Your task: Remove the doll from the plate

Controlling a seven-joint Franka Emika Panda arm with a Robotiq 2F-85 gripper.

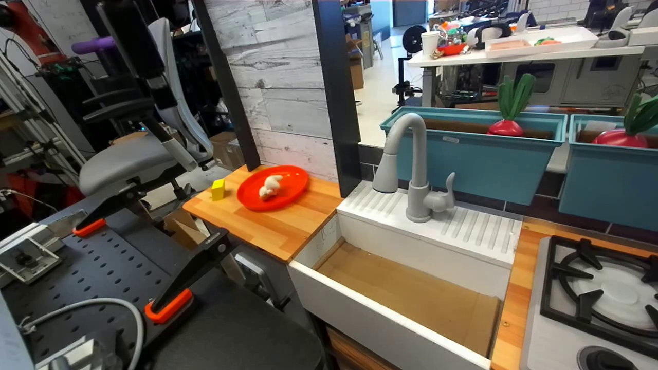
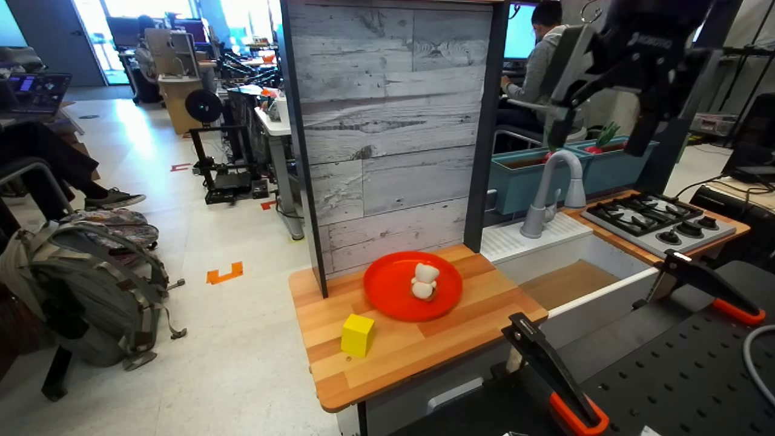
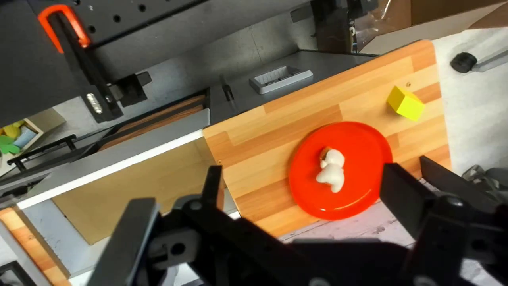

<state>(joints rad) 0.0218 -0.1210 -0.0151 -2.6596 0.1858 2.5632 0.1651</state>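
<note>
The doll, a small whitish-cream lumpy figure with a brown patch, is on the plate in both exterior views, doll [image 1: 271, 186] and doll [image 2: 425, 280]. The round orange-red plate [image 1: 295, 181] rests on the wooden counter; it also shows in an exterior view [image 2: 387, 286]. In the wrist view the doll [image 3: 332, 171] is near the middle of the plate [image 3: 364, 159]. My gripper [image 3: 302, 170] is wide open and empty, with the doll below and between its fingers in that picture. In an exterior view my gripper [image 2: 599, 136] hangs high, well above the counter and touching nothing.
A yellow block [image 2: 358, 335] sits on the wooden counter [image 2: 418, 357] beside the plate. A whitewashed plank wall [image 2: 393, 139] rises behind the plate. A sink with a tall grey faucet [image 1: 419, 164], a stove [image 1: 606, 288] and teal planters [image 1: 473, 159] stand alongside.
</note>
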